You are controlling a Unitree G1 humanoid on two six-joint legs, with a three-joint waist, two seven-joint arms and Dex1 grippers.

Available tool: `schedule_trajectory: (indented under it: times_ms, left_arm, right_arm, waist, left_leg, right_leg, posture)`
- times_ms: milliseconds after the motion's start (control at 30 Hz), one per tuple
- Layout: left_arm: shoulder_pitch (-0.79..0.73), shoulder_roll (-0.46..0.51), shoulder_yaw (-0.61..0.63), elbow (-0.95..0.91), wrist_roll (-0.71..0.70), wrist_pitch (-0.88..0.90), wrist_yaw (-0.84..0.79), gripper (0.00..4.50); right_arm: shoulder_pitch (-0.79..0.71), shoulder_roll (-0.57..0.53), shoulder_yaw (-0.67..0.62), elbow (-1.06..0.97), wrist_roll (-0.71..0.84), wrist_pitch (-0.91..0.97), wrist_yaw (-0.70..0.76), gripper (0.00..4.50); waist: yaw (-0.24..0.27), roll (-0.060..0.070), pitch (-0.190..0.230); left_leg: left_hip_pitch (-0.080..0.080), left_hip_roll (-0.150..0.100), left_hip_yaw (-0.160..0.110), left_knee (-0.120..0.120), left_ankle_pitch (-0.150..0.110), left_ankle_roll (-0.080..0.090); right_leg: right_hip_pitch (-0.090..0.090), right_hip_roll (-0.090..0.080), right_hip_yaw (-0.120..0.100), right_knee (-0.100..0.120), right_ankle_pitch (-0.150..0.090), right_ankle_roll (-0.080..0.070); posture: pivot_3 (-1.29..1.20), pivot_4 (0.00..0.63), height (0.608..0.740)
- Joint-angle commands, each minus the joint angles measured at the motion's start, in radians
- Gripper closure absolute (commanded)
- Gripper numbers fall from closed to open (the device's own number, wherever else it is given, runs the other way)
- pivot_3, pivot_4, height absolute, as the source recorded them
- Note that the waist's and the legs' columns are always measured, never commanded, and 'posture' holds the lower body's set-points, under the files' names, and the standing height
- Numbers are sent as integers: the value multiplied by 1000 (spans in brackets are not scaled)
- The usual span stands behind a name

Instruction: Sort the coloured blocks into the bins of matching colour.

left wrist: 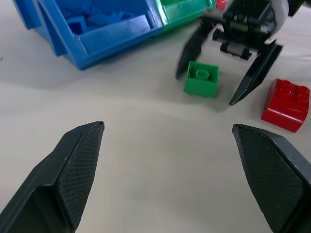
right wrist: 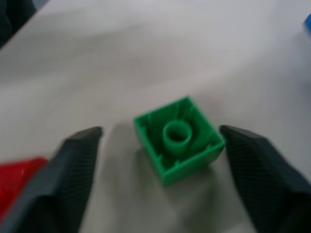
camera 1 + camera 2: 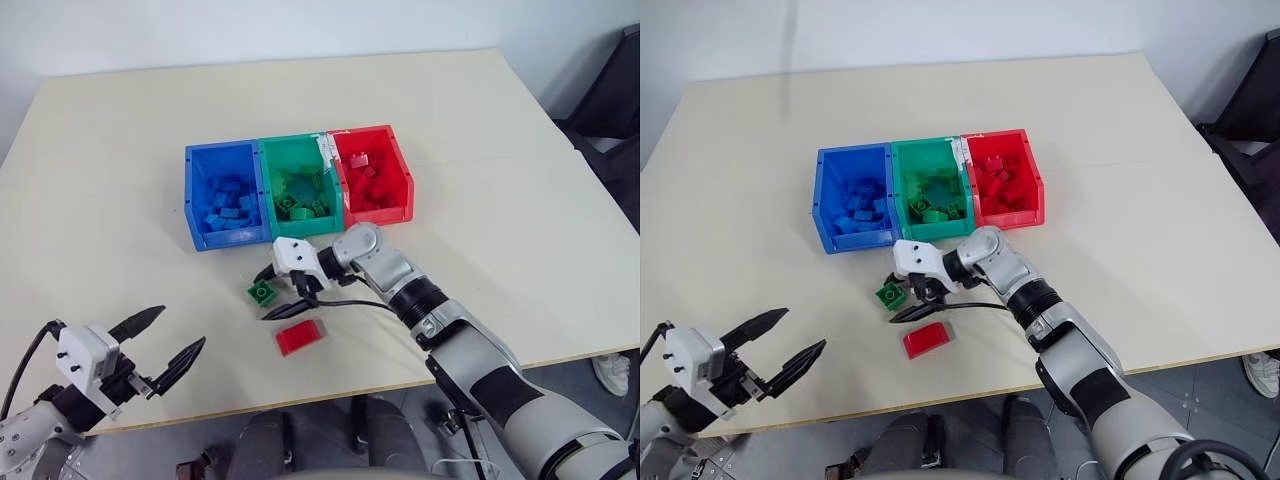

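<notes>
Left gripper idle at near left edge, fingers apart, empty. Right gripper straddles green block lying hollow side up near the green bin, jaws spread, not clamped. Red block just nearer, loose. Blue bin, green and red bin already hold bricks; two left to sort. Beige table, pale wall behind.

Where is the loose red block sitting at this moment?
The red block lies on the table near its front edge, in front of the green bin, just nearer than the green block and right gripper.
</notes>
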Motion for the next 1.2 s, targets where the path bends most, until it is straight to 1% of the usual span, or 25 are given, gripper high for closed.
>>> schedule_trajectory:
  times_ms: [33, 133, 267, 400, 500, 600, 733, 800, 867, 933, 967, 1033, 1100, 1200]
  left_arm:
    - [-20, 19, -9, -11, -13, -2, -6, 0]
    - [-40, 30, -23, 1, -13, 1, -13, 0]
    - [-90, 45, -52, 20, -12, 7, -18, 0]
    - [-135, 56, -81, 41, -12, 10, -29, 0]
    - [-169, 63, -98, 57, -13, 13, -33, 0]
    - [-230, 67, -120, 74, -18, 23, -24, 0]
    - [-306, 60, -143, 78, -25, 46, 2, 0]
    - [-340, 54, -152, 74, -32, 60, 18, 0]
    - [-362, 50, -160, 67, -33, 70, 32, 0]
    - [-371, 47, -167, 51, -33, 81, 44, 0]
    - [-372, 46, -170, 39, -35, 86, 50, 0]
    - [-369, 43, -171, 22, -41, 94, 59, 0]
    - [-363, 38, -171, 10, -44, 98, 67, 0]
    - [-351, 33, -179, 5, -43, 97, 71, 0]
  right_arm:
    - [-25, 13, -51, 10, 4, -35, -14, 2110]
    - [-22, 11, -76, 1, 3, -39, -24, 3037]
    - [10, -31, -115, -98, 34, 10, 2, 3036]
    - [19, -85, -196, -264, 107, 168, -12, 3036]
    - [-5, -114, -251, -329, 142, 262, -49, 3036]
    - [-98, -125, -326, -265, 140, 278, -152, 3036]
    - [-214, -120, -369, -57, 94, 175, -292, 3036]
    - [-260, -99, -384, 53, 73, 130, -368, 3036]
    - [-287, -80, -387, 132, 57, 93, -405, 3036]
    - [-298, -69, -383, 185, 35, 56, -429, 2326]
    - [-299, -66, -384, 203, 28, 45, -433, 2069]
    - [-301, -64, -389, 224, 22, 28, -428, 1406]
    - [-297, -68, -389, 220, 18, 16, -410, 833]
    - [-279, -89, -402, 159, 36, 13, -368, 30]
  waist:
    - [-1, 0, 0]
    - [-4, 0, 0]
    - [-5, 0, 0]
    - [-5, 0, 0]
    - [-5, 0, 0]
    - [-7, 0, 0]
    - [-15, 0, 0]
    - [-18, 0, 0]
    - [-19, 0, 0]
    - [-20, 0, 0]
    - [-21, 1, 0]
    - [-21, 1, 0]
    - [-20, 1, 0]
    - [-20, 1, 0]
  left_leg:
    - [0, 0, 0, 0, 0, 0]
    - [0, 0, 0, 0, 0, 0]
    - [0, 0, 0, 0, 0, 0]
    - [0, 0, 0, 0, 0, 0]
    - [0, 0, 0, 0, 0, 0]
    - [0, 0, 0, 0, 0, -1]
    - [0, 0, 1, 0, 0, -1]
    - [0, 0, 1, 0, 0, -1]
    - [0, 0, 2, 0, 0, -1]
    - [0, 0, 2, 0, 0, -1]
    - [0, 0, 2, 0, 0, -1]
    - [-1, 0, 2, 0, 0, -1]
    - [-1, 0, 2, 0, 0, -1]
    - [-1, 0, 2, 0, 1, -1]
  right_leg:
    - [0, 0, 0, 0, 0, 0]
    - [0, 0, 0, 0, 0, 0]
    - [0, 0, 0, 1, 0, 0]
    - [0, 0, 0, 1, 0, 0]
    - [0, 0, 0, 1, 0, 0]
    - [-1, 0, 0, 1, 0, 0]
    - [-1, 0, 0, 3, 0, 0]
    - [-1, 0, 0, 3, 0, 0]
    - [-1, 0, 0, 3, 0, 0]
    - [-2, 0, 0, 3, 0, 0]
    - [-2, 0, 0, 3, 0, 0]
    - [-2, 0, 0, 3, 0, 0]
    - [-2, 0, 0, 3, 0, 0]
    - [-2, 0, 0, 3, 0, 0]
  posture:
    - [0, 150, 740]
    - [0, 150, 740]
    - [0, 150, 740]
    - [0, 150, 740]
    - [0, 150, 740]
    - [0, 150, 740]
    - [0, 150, 740]
    - [0, 150, 740]
    - [0, 150, 740]
    - [0, 150, 740]
    - [0, 150, 740]
    - [0, 150, 740]
    - [0, 150, 740]
    - [0, 150, 740]
